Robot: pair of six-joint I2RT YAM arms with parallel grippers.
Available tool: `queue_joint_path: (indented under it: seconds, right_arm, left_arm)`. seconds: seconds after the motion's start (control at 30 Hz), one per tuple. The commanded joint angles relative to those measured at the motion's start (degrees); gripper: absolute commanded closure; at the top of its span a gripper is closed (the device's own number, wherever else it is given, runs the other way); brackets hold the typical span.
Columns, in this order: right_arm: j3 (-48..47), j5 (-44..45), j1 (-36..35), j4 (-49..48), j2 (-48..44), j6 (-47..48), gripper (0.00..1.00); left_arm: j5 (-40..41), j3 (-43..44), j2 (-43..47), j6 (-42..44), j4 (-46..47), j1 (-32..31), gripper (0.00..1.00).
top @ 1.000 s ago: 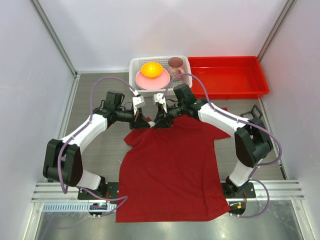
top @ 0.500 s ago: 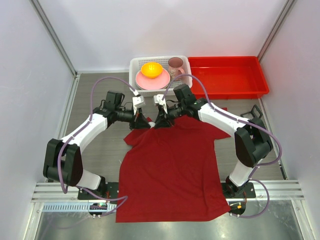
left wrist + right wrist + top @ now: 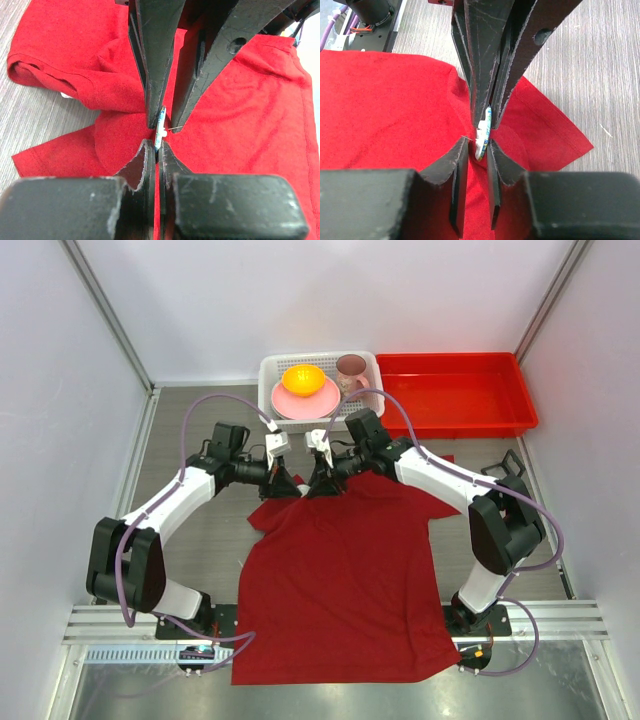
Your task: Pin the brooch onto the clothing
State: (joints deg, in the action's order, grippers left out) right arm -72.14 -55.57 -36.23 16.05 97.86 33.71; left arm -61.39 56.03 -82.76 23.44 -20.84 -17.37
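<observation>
The dark red T-shirt [image 3: 340, 580] lies flat on the table, with its top edge under both grippers. The brooch [image 3: 160, 131] is a small pale disc seen edge-on, held upright well above the cloth; it also shows in the right wrist view [image 3: 483, 131]. My left gripper [image 3: 292, 485] is shut on the brooch, its tips [image 3: 156, 145] pinching the rim. My right gripper [image 3: 320, 485] faces it tip to tip. Its jaws [image 3: 477, 142] stand a little apart on either side of the brooch. A thin pin sticks out sideways from the brooch.
A white basket [image 3: 268, 370] at the back holds a pink plate with an orange [image 3: 303, 378] bowl and a pink cup [image 3: 350, 368]. A red plastic tray [image 3: 520, 390] stands to its right. Grey wood-grain table surrounds the shirt.
My right gripper has narrowed its jaws slightly. The left arm, the shirt and the brooch have stayed put.
</observation>
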Motion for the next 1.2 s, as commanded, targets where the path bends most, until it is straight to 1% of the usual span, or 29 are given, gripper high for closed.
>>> queue_joint_path:
  seconds: [0.0,0.17,0.47,0.6,0.73,0.97,1.17]
  right_arm:
    - [-2.3,-1.8,-0.9,-0.4,-0.7,0.9,0.76]
    - [-2.3,-1.7,-1.2,-2.2,-0.2,-1.8,0.82]
    - [-2.9,1.7,-2.3,-4.4,0.7,-7.7,0.82]
    - [-4.0,3.0,-2.6,-4.8,1.5,-11.9,0.85]
    - [-4.8,4.2,-2.7,-5.2,2.7,-14.2,0.86]
    - [-6.2,4.4,-3.1,-4.9,3.9,-16.8,0.88]
    - [-8.2,6.9,-4.0,-3.0,5.1,-17.9,0.91]
  left_arm:
    - [-1.5,2.2,0.9,1.4,1.0,-0.2,1.0]
    - [-1.3,2.2,1.1,1.2,1.0,-0.6,1.0]
    - [0.0,2.2,1.7,-0.1,1.2,-1.3,1.0]
    - [0.7,2.2,2.0,-0.4,1.4,-1.6,1.0]
    - [1.3,2.2,2.3,-1.4,1.9,-1.9,1.0]
    - [2.6,1.3,3.0,-2.5,3.3,-2.3,1.0]
    - [3.2,1.0,3.5,-3.2,4.1,-2.8,1.0]
